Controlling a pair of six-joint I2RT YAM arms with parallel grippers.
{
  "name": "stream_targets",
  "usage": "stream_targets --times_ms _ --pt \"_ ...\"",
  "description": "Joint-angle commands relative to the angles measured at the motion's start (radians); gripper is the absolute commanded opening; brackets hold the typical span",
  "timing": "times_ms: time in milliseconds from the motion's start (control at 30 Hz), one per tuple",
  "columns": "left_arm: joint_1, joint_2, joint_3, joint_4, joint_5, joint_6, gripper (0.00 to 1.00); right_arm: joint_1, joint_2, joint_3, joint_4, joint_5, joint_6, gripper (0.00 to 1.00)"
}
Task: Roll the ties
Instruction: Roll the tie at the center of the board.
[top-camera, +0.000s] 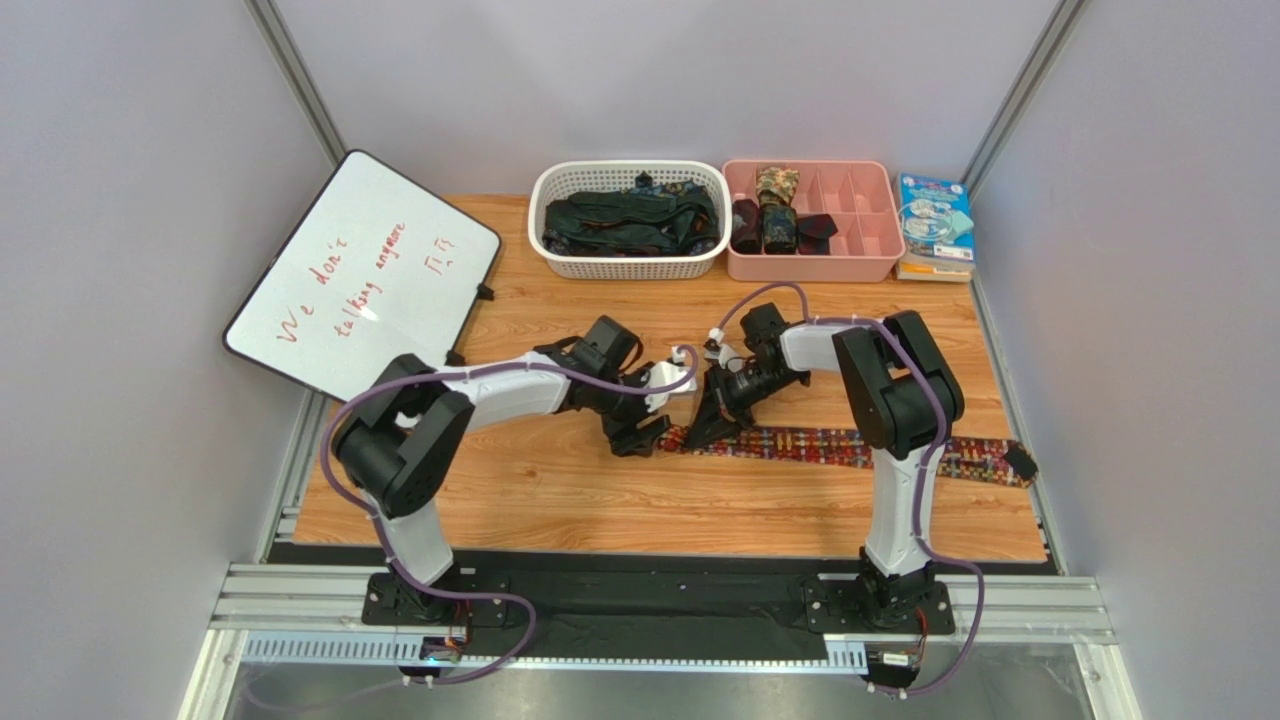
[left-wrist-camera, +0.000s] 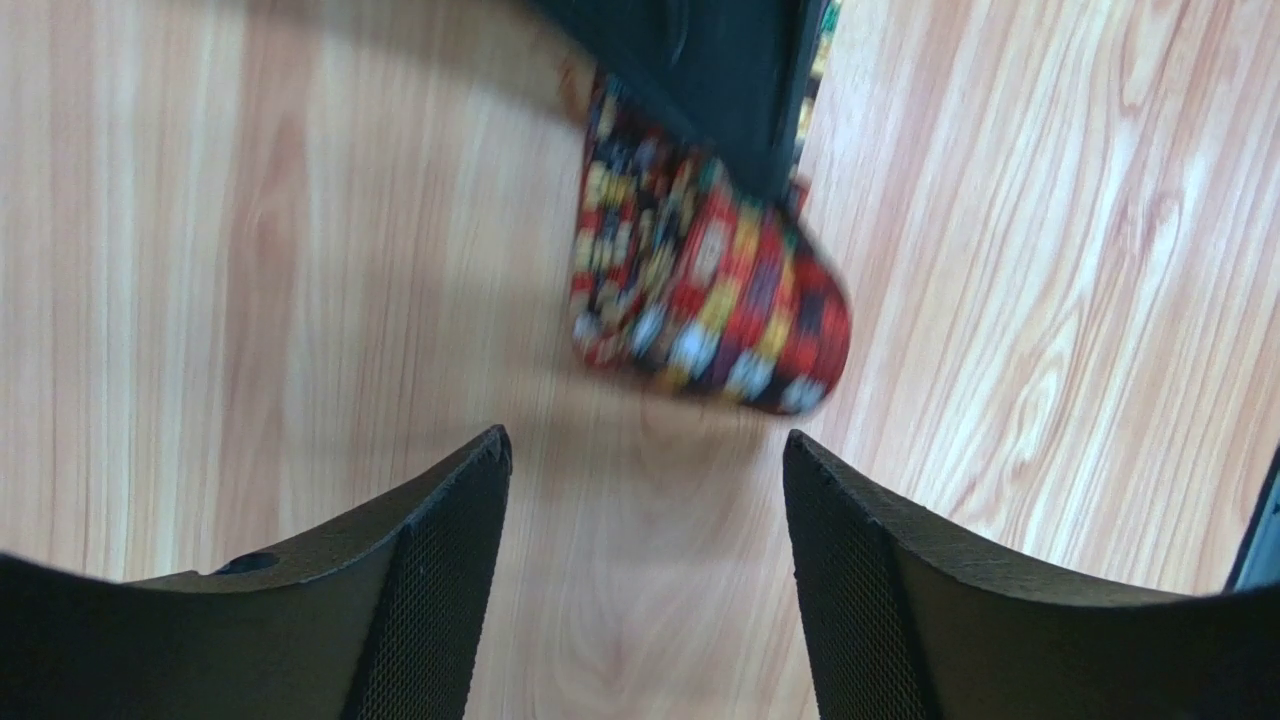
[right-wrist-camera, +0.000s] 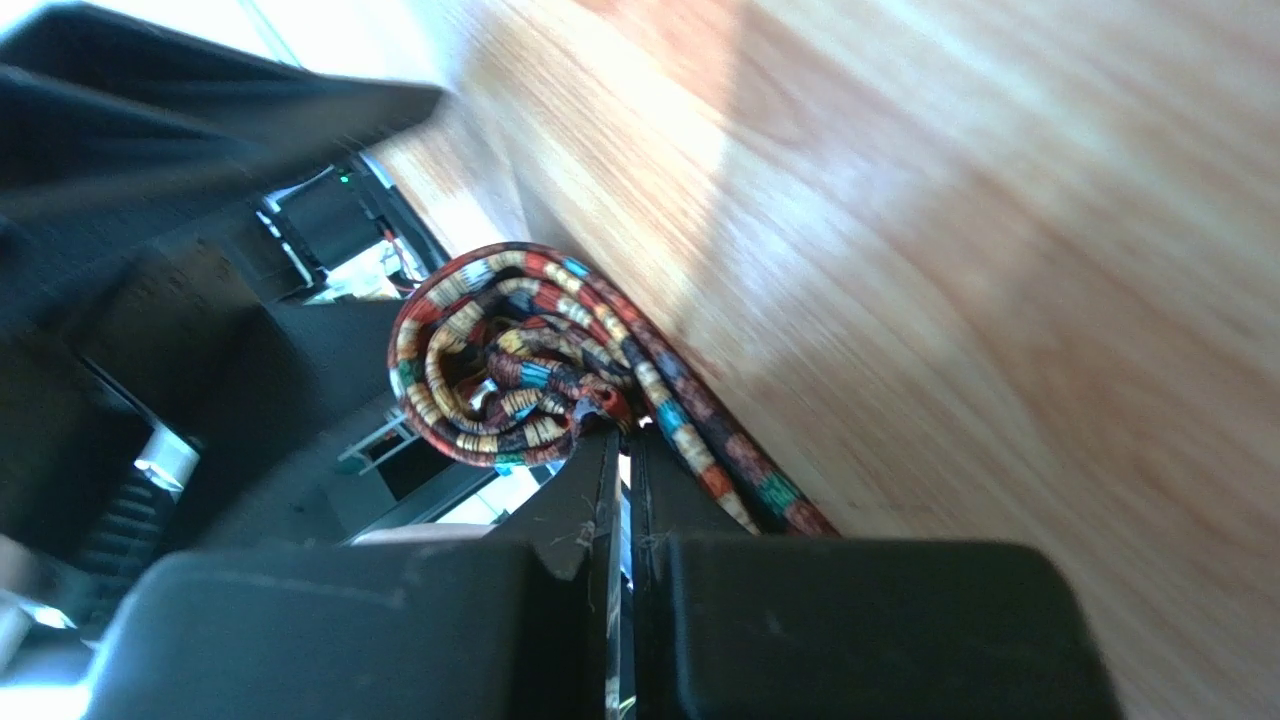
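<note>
Right claw (right-wrist-camera: 621, 450) closed at the starter coil of the red-orange patterned fabric necktie (top-camera: 842, 446), my left claw (left-wrist-camera: 646, 450) open; most length lies unrolled.

Wooden table (top-camera: 601, 510) bears patterned tie (top-camera: 842, 446), whiteboard (top-camera: 361, 278), basket (top-camera: 631, 267), tray (top-camera: 812, 272), books (top-camera: 936, 225).

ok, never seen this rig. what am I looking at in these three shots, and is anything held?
Two robot arms, bolted at the table's near edge. The wide picture is from a fixed camera above and behind them; the other two are from a camera on each wrist. On the table: a patterned tie, its left end coiled; a white basket of dark ties; a pink tray with a rolled tie; a whiteboard; some booklets. The right gripper is shut, apparently pinching the coiled end. The left gripper is open and empty, beside it.
</note>
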Motion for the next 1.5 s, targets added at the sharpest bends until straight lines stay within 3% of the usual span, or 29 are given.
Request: stream_targets --times_ms 0,333,567,600,833,933,1000,1100,1233,1300,1467 --pt "0.018 -0.108 -0.108 0.197 0.118 -0.018 0.73 -0.016 0.047 0.009 -0.066 0.222 -0.045 0.00" --pt "0.016 -0.044 -0.252 0.693 0.192 -0.050 0.73 -0.016 0.110 0.062 -0.137 0.265 -0.092 0.00" --pt "-0.011 0.030 -0.223 0.718 0.213 0.011 0.70 -0.016 0.124 0.081 -0.149 0.219 -0.112 0.00" --pt "-0.019 0.038 -0.220 0.693 0.213 0.022 0.69 -0.014 0.127 0.084 -0.149 0.208 -0.112 0.00" --pt "-0.045 0.030 -0.157 0.488 0.148 0.087 0.27 -0.017 0.130 0.093 -0.122 0.141 -0.103 0.00" --pt "-0.048 0.030 -0.113 0.359 0.097 0.104 0.14 -0.016 0.102 0.104 -0.120 0.106 -0.096 0.00" --pt "-0.048 0.033 -0.090 0.258 0.069 0.105 0.10 -0.032 0.066 0.102 -0.143 0.086 -0.100 0.04" --pt "-0.048 0.030 -0.061 0.175 0.029 0.111 0.06 -0.078 -0.025 0.079 -0.168 0.066 -0.117 0.19" --pt "-0.048 0.018 -0.065 0.147 0.032 0.127 0.06 -0.121 -0.086 0.093 -0.191 0.047 -0.132 0.24" --pt "-0.048 0.021 -0.059 0.144 0.037 0.118 0.06 -0.120 -0.094 0.105 -0.197 0.076 -0.135 0.34" --pt "-0.048 0.062 -0.016 0.118 0.031 0.102 0.06 -0.111 -0.050 0.141 -0.227 0.121 -0.171 0.35"
